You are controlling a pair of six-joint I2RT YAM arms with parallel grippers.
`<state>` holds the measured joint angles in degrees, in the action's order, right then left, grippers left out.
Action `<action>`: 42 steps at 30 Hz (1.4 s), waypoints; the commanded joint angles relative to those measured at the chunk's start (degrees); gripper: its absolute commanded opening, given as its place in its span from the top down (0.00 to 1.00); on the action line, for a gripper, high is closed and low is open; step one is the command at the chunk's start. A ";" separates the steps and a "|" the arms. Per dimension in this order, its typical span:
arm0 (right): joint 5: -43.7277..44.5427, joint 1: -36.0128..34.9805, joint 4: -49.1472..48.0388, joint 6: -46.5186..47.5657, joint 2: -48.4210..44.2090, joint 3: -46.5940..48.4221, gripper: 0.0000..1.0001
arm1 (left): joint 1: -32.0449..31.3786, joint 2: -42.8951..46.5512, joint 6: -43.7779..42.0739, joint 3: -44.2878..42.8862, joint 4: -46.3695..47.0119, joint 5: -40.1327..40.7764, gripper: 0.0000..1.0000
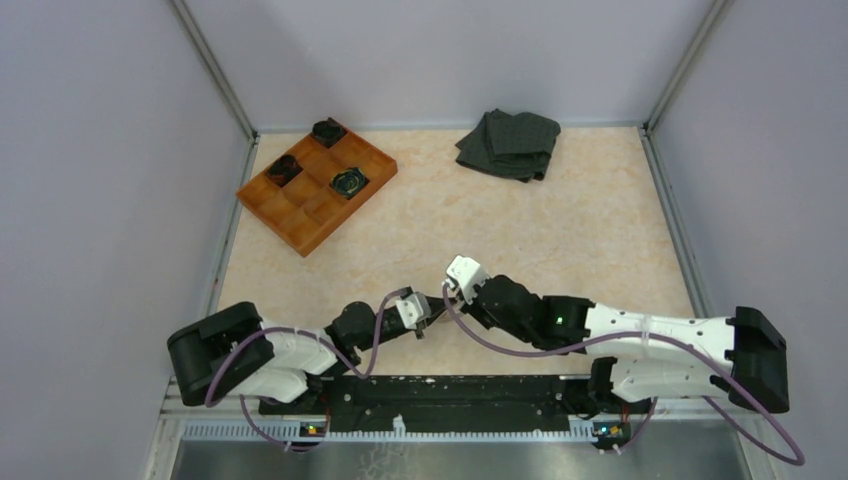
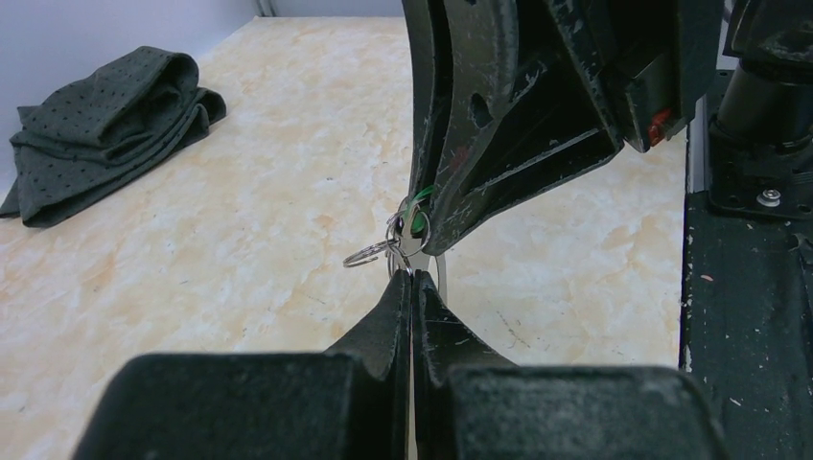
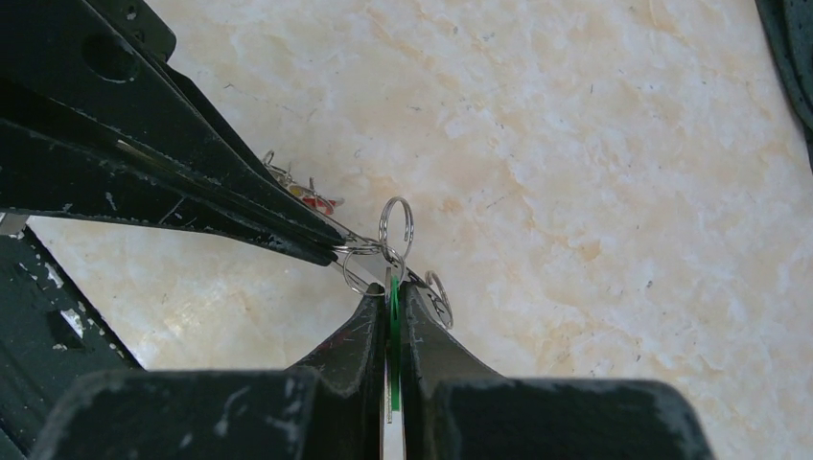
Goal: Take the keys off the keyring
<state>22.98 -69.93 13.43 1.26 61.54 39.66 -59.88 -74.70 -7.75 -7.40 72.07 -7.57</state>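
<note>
Both grippers meet low over the table's near middle. My right gripper (image 1: 447, 292) (image 3: 393, 292) is shut on a flat grey key with a green mark (image 3: 393, 316), held edge-on between its fingers. Thin wire rings of the keyring (image 3: 396, 218) hang at its tips. My left gripper (image 1: 425, 318) (image 2: 410, 280) is shut on the keyring (image 2: 369, 256), with its tips just short of the right gripper's tips. In the right wrist view the left fingers (image 3: 288, 225) come in from the left. Another key with a reddish mark (image 3: 313, 199) lies on the table behind them.
An orange tray (image 1: 300, 225) with black round objects stands at the back left. A folded dark cloth (image 1: 510, 143) (image 2: 105, 125) lies at the back right. The black base rail (image 1: 450, 392) runs along the near edge. Grey walls close in the sides.
</note>
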 commanded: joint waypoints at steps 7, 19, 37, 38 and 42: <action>2.84 1.46 2.28 -0.87 2.04 0.55 1.00 | -1.01 2.37 -4.50 0.33 1.16 -2.43 1.00; -0.80 2.27 3.98 -6.14 4.83 4.65 1.00 | -6.87 3.33 -17.69 -1.13 -5.58 6.59 1.00; -6.55 4.15 2.98 -7.99 5.22 7.07 1.00 | -15.84 -1.24 -25.70 -3.41 -6.04 20.93 0.93; -7.48 4.13 2.32 -7.38 4.77 6.71 1.00 | -15.80 -1.18 -24.27 -3.35 -5.88 21.55 0.84; -11.25 4.10 0.63 -5.13 3.58 5.65 1.00 | -15.42 -1.22 -18.50 -2.37 -3.46 22.80 0.74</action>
<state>15.20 -66.54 18.74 -5.98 67.75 43.70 -75.22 -76.03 -32.62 -9.39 62.65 13.56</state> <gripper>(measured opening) 0.018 0.235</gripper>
